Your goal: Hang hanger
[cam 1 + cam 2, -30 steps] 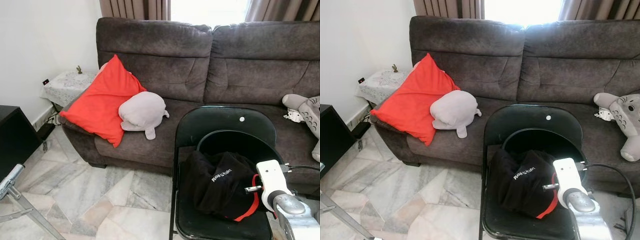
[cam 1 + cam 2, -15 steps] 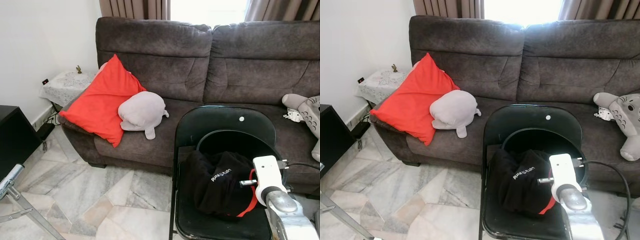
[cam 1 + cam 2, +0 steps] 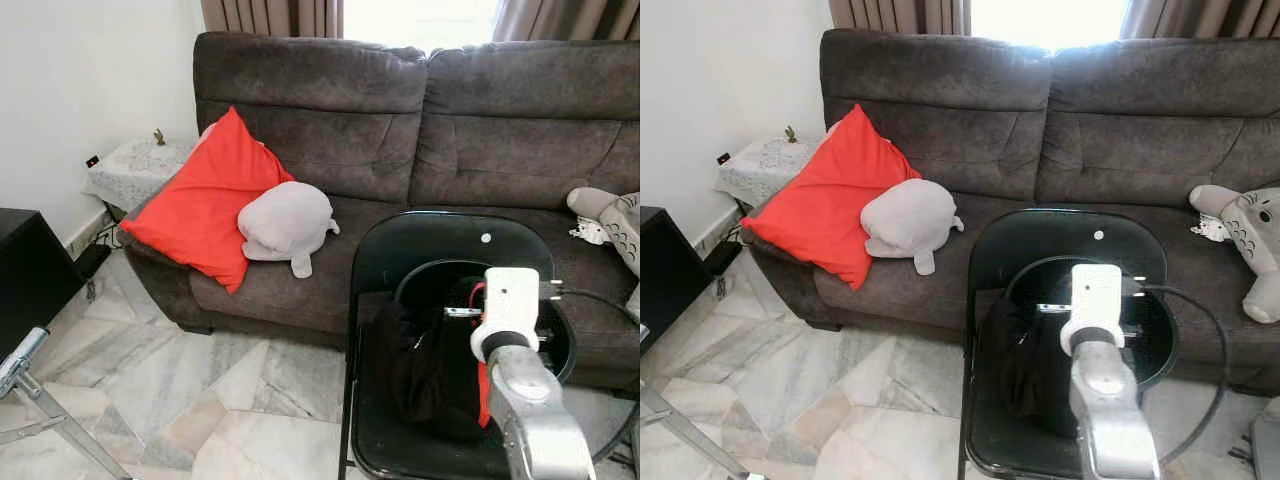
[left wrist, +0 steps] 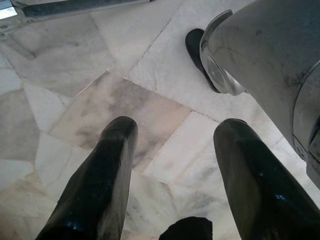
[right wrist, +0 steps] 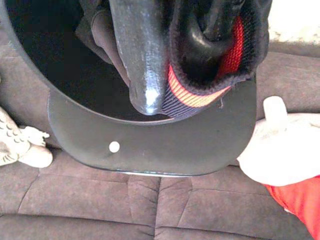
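A black garment (image 3: 428,368) with a red trim lies bunched on the seat of a black folding chair (image 3: 440,240) in front of the sofa. My right gripper (image 5: 175,75) is shut on the garment's red-striped edge (image 5: 200,92), holding it up near the chair's backrest. One finger (image 5: 142,60) is bare; the cloth wraps the other. My right arm's white wrist (image 3: 508,300) covers the grip in the eye views. No hanger can be made out. My left gripper (image 4: 175,132) hangs open above the marble floor.
A dark brown sofa (image 3: 330,100) behind the chair carries a red cushion (image 3: 205,200), a grey plush (image 3: 285,220) and another plush toy (image 3: 615,220) at the right. A cloth-covered side table (image 3: 135,170), a black cabinet (image 3: 25,270) and a metal frame (image 3: 40,400) stand at the left.
My right arm has risen and swung left toward the chair's back, pulling the garment's edge up off the seat. The garment now hangs bunched below the gripper.
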Tool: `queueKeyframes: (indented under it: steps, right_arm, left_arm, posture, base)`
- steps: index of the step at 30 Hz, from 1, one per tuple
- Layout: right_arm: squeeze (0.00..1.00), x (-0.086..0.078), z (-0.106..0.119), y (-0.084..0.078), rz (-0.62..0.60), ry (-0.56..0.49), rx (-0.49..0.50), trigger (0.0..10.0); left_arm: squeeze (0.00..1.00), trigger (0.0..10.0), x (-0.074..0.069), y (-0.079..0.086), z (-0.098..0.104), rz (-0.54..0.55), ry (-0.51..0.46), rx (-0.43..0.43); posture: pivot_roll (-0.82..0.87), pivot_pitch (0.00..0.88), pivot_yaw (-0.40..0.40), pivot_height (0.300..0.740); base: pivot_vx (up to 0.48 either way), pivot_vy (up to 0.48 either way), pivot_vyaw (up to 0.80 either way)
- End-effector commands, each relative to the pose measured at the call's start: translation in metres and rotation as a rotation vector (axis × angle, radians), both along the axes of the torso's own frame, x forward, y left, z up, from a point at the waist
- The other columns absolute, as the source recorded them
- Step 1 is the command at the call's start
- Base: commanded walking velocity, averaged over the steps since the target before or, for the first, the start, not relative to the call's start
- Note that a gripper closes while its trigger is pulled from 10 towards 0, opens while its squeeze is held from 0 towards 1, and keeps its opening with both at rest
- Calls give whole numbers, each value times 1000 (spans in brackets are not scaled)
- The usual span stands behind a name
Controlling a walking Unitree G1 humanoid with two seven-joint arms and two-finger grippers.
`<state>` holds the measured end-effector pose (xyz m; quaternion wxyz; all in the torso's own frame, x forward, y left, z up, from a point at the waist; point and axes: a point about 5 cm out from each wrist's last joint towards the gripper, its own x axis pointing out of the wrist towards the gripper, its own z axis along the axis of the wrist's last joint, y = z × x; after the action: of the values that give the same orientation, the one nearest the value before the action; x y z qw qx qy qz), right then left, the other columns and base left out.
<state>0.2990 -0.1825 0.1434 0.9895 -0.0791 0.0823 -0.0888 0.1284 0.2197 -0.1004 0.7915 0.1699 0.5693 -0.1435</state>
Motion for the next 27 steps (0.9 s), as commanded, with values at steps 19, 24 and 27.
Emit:
queueKeyframes:
  steps: [19, 24, 27]
  right_arm:
    - [0, 13, 8, 17, 58, -67, -33, 10000]
    - [0, 14, 6, 13, 54, -65, -42, 10000]
    - [0, 15, 7, 11, 48, -74, -54, 10000]
  left_arm:
    - [0, 10000, -5, 7, -1, 23, 3, 47]
    - [0, 10000, -6, 6, -1, 21, 5, 48]
    - [0, 10000, -6, 6, -1, 18, 5, 49]
  posture:
    - [56, 0, 26, 740]
    - [53, 0, 26, 740]
    - [53, 0, 26, 740]
  base:
    - [0, 0, 253]
    - [0, 0, 800]
    - [0, 0, 800]
